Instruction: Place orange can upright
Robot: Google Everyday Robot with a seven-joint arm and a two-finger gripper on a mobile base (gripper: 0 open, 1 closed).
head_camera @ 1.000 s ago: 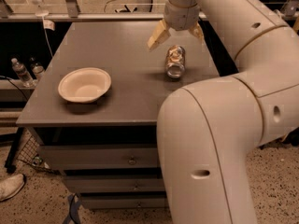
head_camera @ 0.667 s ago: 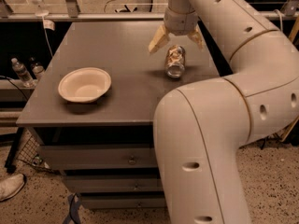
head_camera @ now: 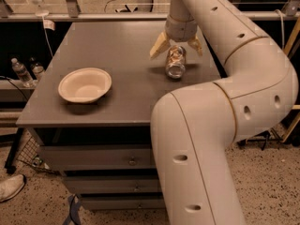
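gripper has turned, its open fingers now straddling the far end of the unmoved orange can

You have the bowl left on the tabletop, the orange can right of it, under the spread-fingered pincer.

A gray cabinet in a dim, cluttered workroom

The gray cabinet has a flat top and drawers with small knobs, and stands on a speckled floor under warm, low light. A pale rail runs behind it, with cables on the floor beyond. Two water bottles stand on a ledge at the left, wire mesh sits lower down, and a white shoe lies in the corner. The gripper hangs over the cabinet's far right part, fingers spread.
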